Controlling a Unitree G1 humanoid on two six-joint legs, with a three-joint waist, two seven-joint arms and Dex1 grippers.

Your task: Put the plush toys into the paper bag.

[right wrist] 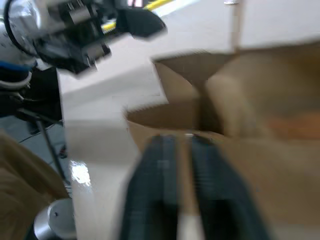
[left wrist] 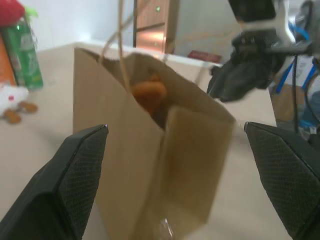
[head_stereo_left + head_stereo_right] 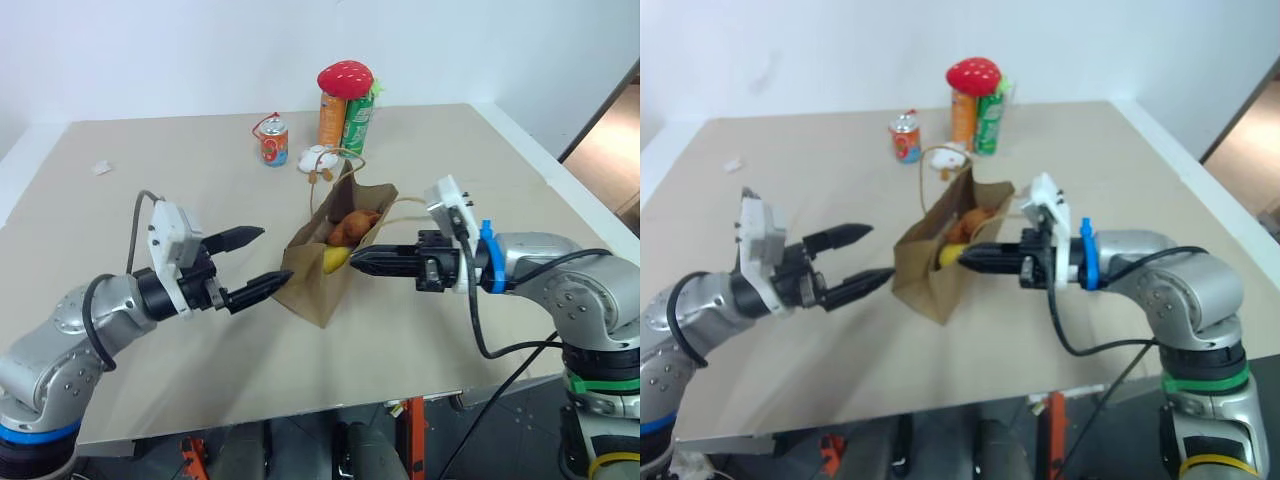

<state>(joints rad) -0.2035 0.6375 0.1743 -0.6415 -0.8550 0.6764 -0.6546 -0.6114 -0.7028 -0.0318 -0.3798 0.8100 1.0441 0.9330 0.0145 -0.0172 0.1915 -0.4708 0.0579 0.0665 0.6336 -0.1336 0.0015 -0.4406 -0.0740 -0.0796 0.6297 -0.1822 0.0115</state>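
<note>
Beige and matte, the bench (image 3: 120,230) is stretching ahead of me toward a white wall. At its middle the paper bag (image 3: 325,270) is standing with its mouth gaping: stiff brown kraft, sharply creased, thin cord handles (image 3: 335,165) looping up.

Both plush toys are already sitting inside, as far as I can judge: the fuzzy brown one (image 3: 352,227) is showing at the mouth, and the smooth yellow one (image 3: 335,259) is peeking out just below it. So the main work is looking done, but my arms are still busy with the bag.

My left pincer (image 3: 253,263) is hovering just beside the bag's near corner, black fingers spread wide and gripping nothing. My right pincer (image 3: 362,264) is reaching in from the other side, fingers pressed together at the bag's rim; whether they are nipping the paper edge I cannot tell.

Further back, glossy metal drink cans (image 3: 345,122) are standing, with a red strawberry-shaped plush (image 3: 345,78) on top and a small white toy (image 3: 320,157) on the bench.
</note>
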